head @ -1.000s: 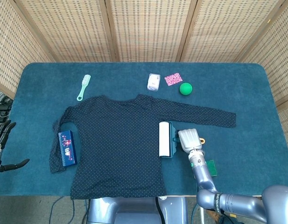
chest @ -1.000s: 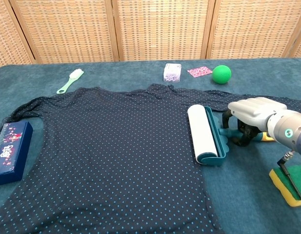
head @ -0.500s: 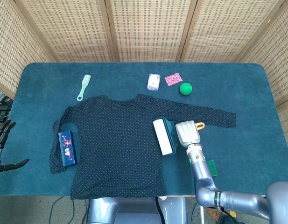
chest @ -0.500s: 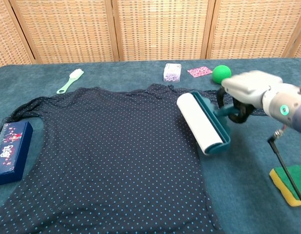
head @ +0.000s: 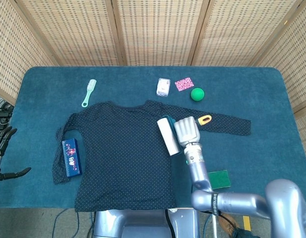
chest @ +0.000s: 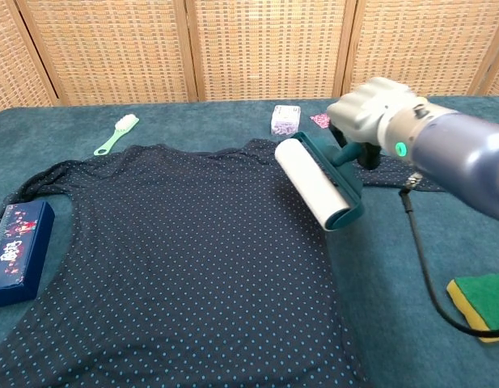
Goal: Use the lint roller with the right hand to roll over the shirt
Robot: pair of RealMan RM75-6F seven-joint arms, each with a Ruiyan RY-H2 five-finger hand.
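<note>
The white-drum lint roller with a teal frame [head: 168,136] [chest: 316,183] lies over the right side of the shirt's chest, its drum slanted, near the seam where the right sleeve begins. Its teal handle is gripped by the right robot hand [head: 186,132] [chest: 367,107], whose dark fingers curl around it; an orange-yellow handle tip [head: 205,119] pokes out at 2 o'clock of that hand in the head view. Whether the drum presses the cloth or hangs just above it cannot be told.

The dark navy long-sleeved shirt with small light dots [head: 123,153] [chest: 176,259] is spread flat, collar toward 12 o'clock, one sleeve stretched toward 3 o'clock and the other folded down at 9 o'clock. On that folded sleeve rests a dark blue patterned box [head: 71,157] [chest: 16,250].

The left robot hand [head: 1,144] shows only at the far 9 o'clock edge of the head view, off the counter, dark fingers apart and holding nothing.

At 12 o'clock of the shirt lie a mint-green brush [head: 89,92] [chest: 116,132], a small white packet [head: 163,87] [chest: 285,120], a pink patterned square [head: 184,84] and a green ball [head: 197,94]. A green-and-yellow sponge [head: 218,179] [chest: 482,305] sits at 5 o'clock of the roller.

The counter [head: 272,99] [chest: 39,137] is covered in deep teal cloth, backed by woven rattan screens in wooden frames [head: 153,29] [chest: 265,44].
</note>
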